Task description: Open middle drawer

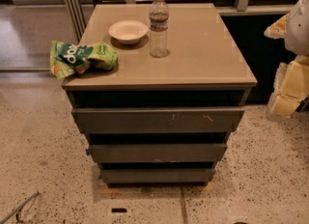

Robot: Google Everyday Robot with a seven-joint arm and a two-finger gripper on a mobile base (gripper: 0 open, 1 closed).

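Though cropped by the right edge, plainly in view: the gripper, pale yellow under a white arm, hanging to the right of the cabinet, about level with its upper part, well apart from all three fronts and touching nothing visible. Spread fully open. Second of the three stacked fronts, the middle drawer: plain dark grey-brown, flat, handleless, unmarked, lying between the wider top drawer, marked with pale scratches toward its right end, and the narrower bottom drawer just above the floor. Dark gap above each front; no saying whether fully pushed in. Small blue tab at the middle front's left end. On the cabinet, toward the back left, a white bowl; just right of it, upright and capped, a clear bottle, near but not touching. At the front left corner, a crumpled green bag, partly overhanging the edge. Pale speckled floor all around, seen from above and in front.
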